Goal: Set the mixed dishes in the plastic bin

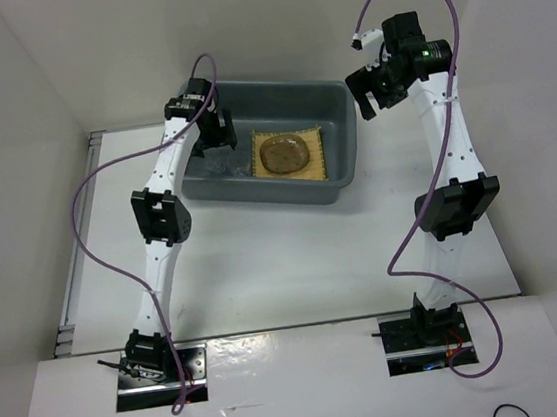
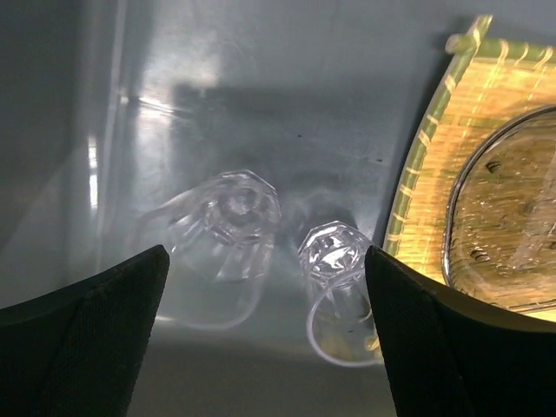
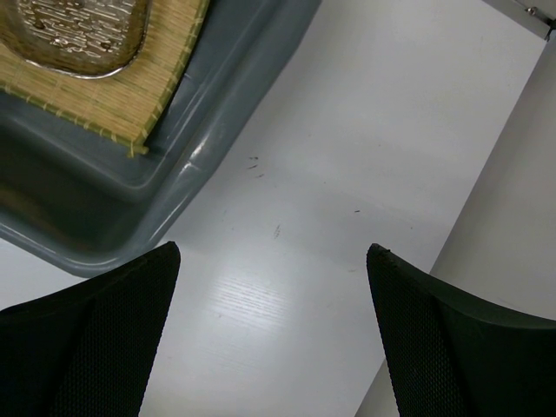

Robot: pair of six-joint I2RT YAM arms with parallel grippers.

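The dark grey plastic bin [image 1: 347,172] stands at the back of the table. Inside it lies the tan woven mat [image 1: 314,152] with the clear plate [image 1: 283,155] on top. My left gripper [image 1: 215,147] hangs open over the bin's left half. In the left wrist view a larger clear cup [image 2: 222,233] and a small clear cup [image 2: 335,287] lie tipped on the bin floor between and below the open fingers, beside the mat [image 2: 452,130] and plate [image 2: 508,213]. My right gripper [image 1: 376,92] is raised at the bin's right end, open and empty, over bare table.
White walls close in the table on the left, back and right. In the right wrist view the bin's corner [image 3: 208,130] is at the upper left, with the mat [image 3: 130,104] and plate [image 3: 78,35] inside. A wall's foot [image 3: 512,217] runs along the right.
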